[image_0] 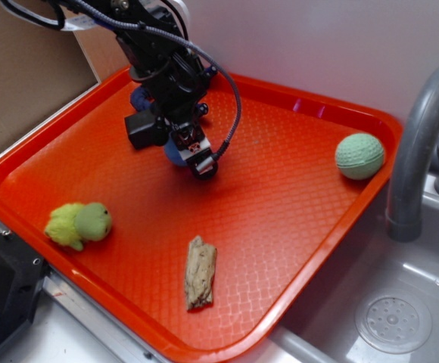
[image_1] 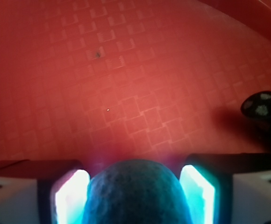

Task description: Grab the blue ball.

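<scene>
Two views show one red tray (image_0: 295, 227) beside a grey sink (image_0: 401, 318), with the arm (image_0: 159, 60) reaching down over the tray's far left part. Its gripper (image_0: 191, 153) sits low over the textured tray floor, and the blue ball (image_0: 175, 153) peeks out just behind and left of the fingertips, mostly hidden by the black housing. From the wrist, the ball (image_1: 138, 193) fills the space between the two fingers (image_1: 71, 198), its dimpled top rounded up at the bottom middle of the frame; both lit inner pads stand right against its sides, so the gripper (image_1: 135, 196) is drawn in around the ball and appears to hold it, though actual contact on either side is hard to confirm through the glare. A green ball (image_0: 359, 156) rests near the tray's right edge, well apart from the arm. A yellow-green plush toy (image_0: 79, 224) lies near the left front edge, and a piece of driftwood (image_0: 200, 272) lies toward the front middle. A curved grey faucet (image_0: 420, 144) rises at the right, next to the tray's corner. In the wrist view a small dark round object (image_1: 260, 106) shows at the right edge; what it is cannot be told
</scene>
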Controlling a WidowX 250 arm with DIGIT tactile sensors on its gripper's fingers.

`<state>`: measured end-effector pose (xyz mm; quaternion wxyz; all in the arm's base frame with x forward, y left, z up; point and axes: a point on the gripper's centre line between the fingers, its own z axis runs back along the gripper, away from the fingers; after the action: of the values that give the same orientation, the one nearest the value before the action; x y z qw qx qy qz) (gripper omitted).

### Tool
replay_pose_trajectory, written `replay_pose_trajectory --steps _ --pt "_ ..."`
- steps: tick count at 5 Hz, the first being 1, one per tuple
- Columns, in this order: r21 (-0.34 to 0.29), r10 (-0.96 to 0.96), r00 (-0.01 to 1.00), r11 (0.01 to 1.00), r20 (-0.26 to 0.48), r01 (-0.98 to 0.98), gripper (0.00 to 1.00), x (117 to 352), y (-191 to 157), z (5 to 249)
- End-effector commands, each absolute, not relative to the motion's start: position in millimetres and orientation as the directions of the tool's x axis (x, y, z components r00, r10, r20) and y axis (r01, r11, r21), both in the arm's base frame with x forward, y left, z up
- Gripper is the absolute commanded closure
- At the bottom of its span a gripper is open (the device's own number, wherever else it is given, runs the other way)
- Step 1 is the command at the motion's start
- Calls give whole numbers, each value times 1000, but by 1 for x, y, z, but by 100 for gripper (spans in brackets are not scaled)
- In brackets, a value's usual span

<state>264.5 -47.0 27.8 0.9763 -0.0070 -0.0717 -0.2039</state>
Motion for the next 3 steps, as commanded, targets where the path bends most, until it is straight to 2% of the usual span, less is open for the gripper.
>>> replay_pose_trajectory --steps 1,2,3 --pt "172 -319 942 938 100 300 100 247 -54 102" --pt "58 -127 985 991 118 121 100 228 -24 151" --pt "-65 -83 993 994 81 88 100 230 -2 199"
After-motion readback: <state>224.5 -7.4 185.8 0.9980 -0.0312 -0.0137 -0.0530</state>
